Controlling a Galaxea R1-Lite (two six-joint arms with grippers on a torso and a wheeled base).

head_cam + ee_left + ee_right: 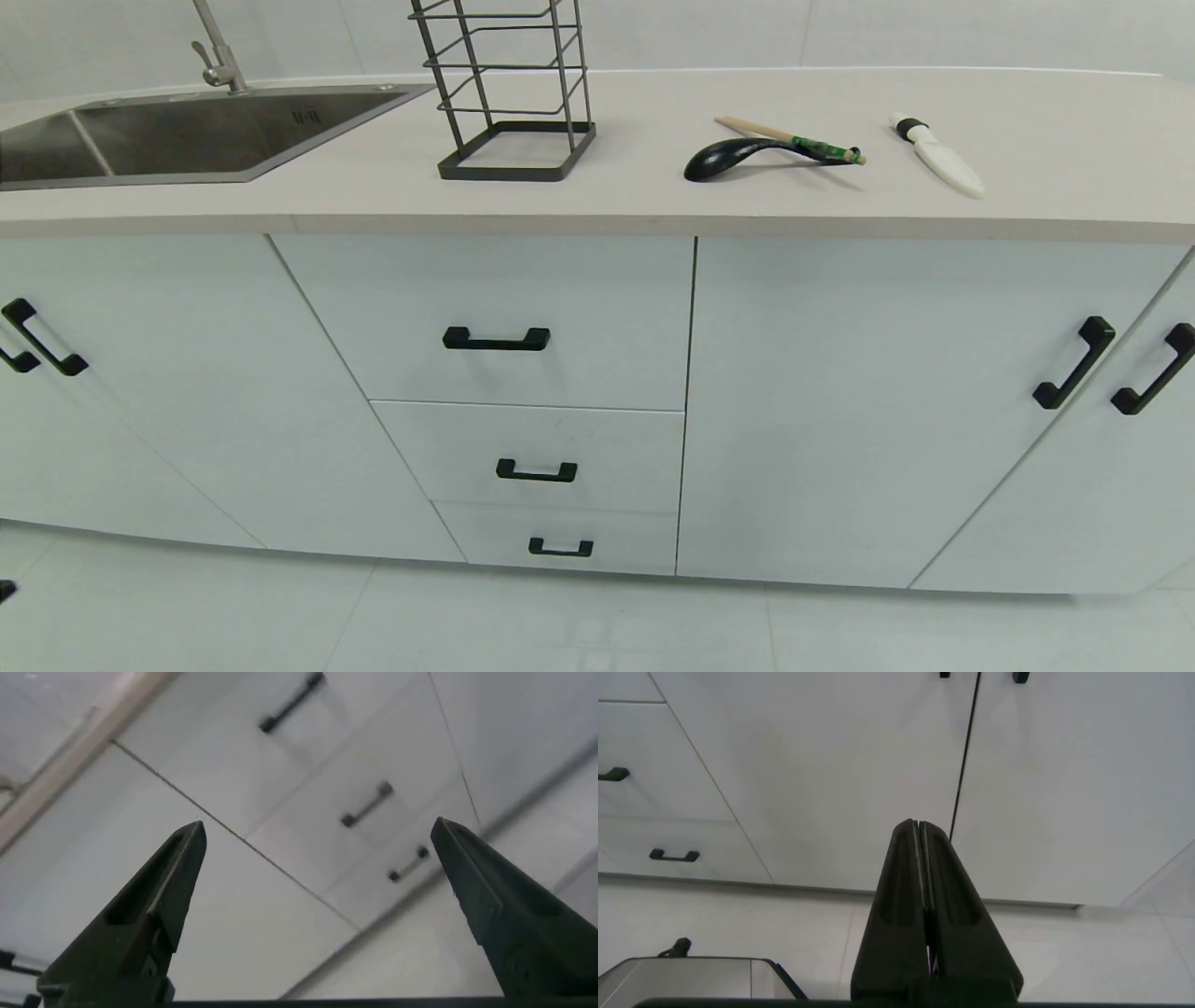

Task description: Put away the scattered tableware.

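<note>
Glossy black, plastic by the look, on the spoon [724, 161]; pale bare wood on the chopsticks [766, 131]; smooth white plastic on the knife [938, 157]. Matt dark metal wire for the rack [504, 174], brushed metal for the sink [187, 135].

A black spoon [724, 161] is laid on the countertop [280, 201], bowl toward the left, handle running right; a pair of wooden chopsticks [789, 138] with green-patterned ends is laid aslant, touching the spoon's handle; a white knife [938, 156] with a black band near its far end is laid flat to their right, apart from both; a dark wire rack [504, 166] is stood upright left of the spoon.
</note>
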